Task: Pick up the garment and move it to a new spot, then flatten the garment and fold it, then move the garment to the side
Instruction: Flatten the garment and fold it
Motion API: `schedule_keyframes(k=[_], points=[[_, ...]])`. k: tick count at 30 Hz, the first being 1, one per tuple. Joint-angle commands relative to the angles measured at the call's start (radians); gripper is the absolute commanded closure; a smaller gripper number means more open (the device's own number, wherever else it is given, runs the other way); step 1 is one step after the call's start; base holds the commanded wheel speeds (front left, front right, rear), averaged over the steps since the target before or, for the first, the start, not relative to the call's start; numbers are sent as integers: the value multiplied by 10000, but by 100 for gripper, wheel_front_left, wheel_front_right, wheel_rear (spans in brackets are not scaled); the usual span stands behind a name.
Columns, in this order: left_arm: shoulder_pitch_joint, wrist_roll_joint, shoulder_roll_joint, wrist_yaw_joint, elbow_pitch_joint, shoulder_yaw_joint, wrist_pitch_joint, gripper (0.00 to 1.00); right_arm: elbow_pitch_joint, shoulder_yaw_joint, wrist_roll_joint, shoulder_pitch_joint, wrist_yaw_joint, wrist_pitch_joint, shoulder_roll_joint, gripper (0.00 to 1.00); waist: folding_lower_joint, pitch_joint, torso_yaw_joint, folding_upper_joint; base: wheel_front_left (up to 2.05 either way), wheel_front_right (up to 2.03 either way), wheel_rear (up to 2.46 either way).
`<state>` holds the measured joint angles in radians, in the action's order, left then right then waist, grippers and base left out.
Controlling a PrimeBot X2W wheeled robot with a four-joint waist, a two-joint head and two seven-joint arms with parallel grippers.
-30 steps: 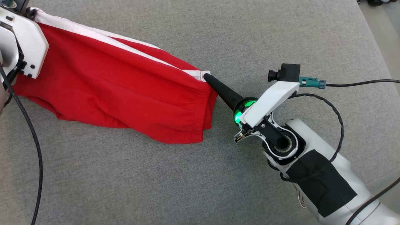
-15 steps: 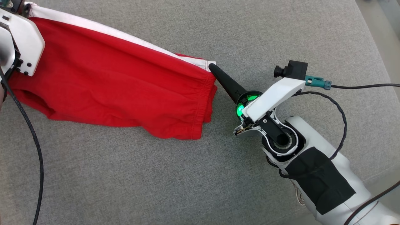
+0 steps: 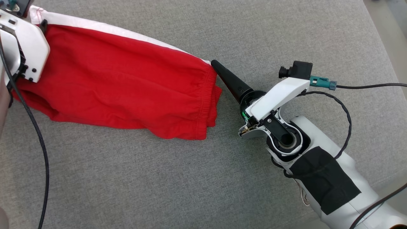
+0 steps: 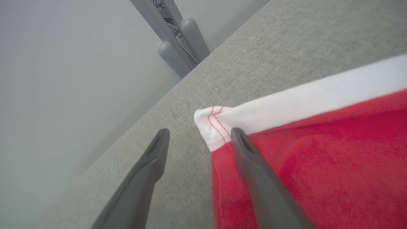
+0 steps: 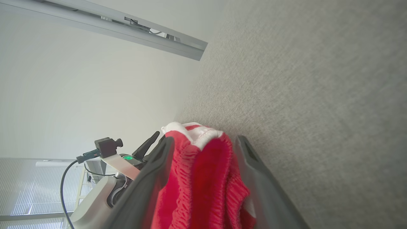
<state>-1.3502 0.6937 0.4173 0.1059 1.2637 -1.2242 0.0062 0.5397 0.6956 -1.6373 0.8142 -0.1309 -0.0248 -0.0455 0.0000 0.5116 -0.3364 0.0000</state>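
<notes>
A red garment (image 3: pixel 120 86) with a white side stripe lies stretched across the grey cushion, waistband end to the right. My right gripper (image 5: pixel 203 141) is open at that end. The bunched waistband (image 5: pixel 203 178) sits loose between its spread fingers, and its upper finger (image 3: pixel 229 81) points at the stripe's corner. My left gripper (image 4: pixel 198 136) is open at the garment's far left corner. One finger (image 4: pixel 254 171) rests on the red cloth (image 4: pixel 318 152) and the other on bare cushion. The white hemmed corner (image 4: pixel 211 127) lies between the tips.
The grey cushion (image 3: pixel 190 178) spreads wide below and right of the garment, with its edge at the far right. Black cables (image 3: pixel 346 114) trail from both wrists. Grey posts (image 4: pixel 178 47) and a pale wall stand beyond the cushion's far edge. The left arm's housing (image 5: pixel 105 187) shows behind the waistband.
Both grippers have gone from shut on the garment's ends to open, letting it go. The garment has settled flatter on the cushion. The right wrist's green light has dimmed.
</notes>
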Motion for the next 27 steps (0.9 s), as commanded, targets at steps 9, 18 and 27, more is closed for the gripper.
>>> schedule_keyframes(k=[9, 18, 27], points=[[494, 492, -425, 55, 28, 276, -860, 0, 376, -106, 507, -78, 0, 358, -536, 0, 0, -911, 478, 0, 0, 0, 0], [881, 859, -910, -176, -245, 676, -2347, 0, -126, 808, 3081, -343, -3, 2467, -1930, 0, 0, -2064, 1269, 0, 0, 0, 0], [2422, 777, -722, -1539, -3276, 2683, -2708, 0, -913, -1475, 6723, -1589, -3, 2901, -2238, 0, 0, -3267, 2428, 0, 0, 0, 0]])
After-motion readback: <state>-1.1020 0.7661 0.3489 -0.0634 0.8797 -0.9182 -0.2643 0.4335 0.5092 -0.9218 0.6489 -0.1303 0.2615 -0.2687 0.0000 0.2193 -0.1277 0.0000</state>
